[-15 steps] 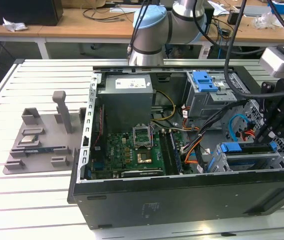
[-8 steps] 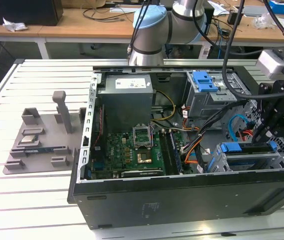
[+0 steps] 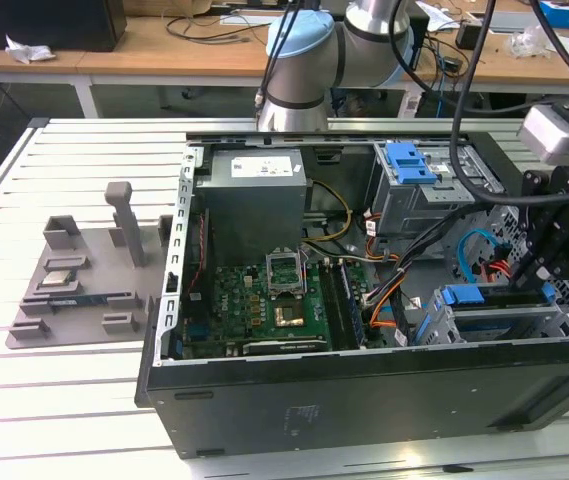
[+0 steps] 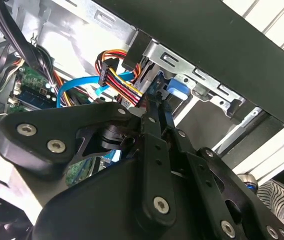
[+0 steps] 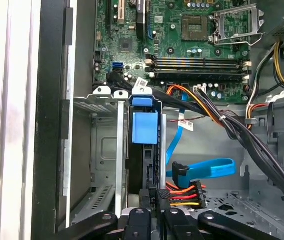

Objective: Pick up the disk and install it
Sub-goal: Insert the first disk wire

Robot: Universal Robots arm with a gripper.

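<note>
Metal slatted table (image 3: 84, 400) bears open computer case (image 3: 364, 400).

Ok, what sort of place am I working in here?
Probably an electronics or robotics lab: an open computer case lies on a slotted aluminium table, with a cable-strewn wooden bench behind.

Likely a lab: open computer case (image 3: 364, 300), cluttered workbench (image 3: 164, 45).

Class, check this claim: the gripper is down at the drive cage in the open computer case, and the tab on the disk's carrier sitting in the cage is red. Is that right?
Not quite. The tab on the disk carrier is blue, not red, as the first wrist view shows. The rest stands: the gripper is down at the drive cage in the open computer case.
</note>
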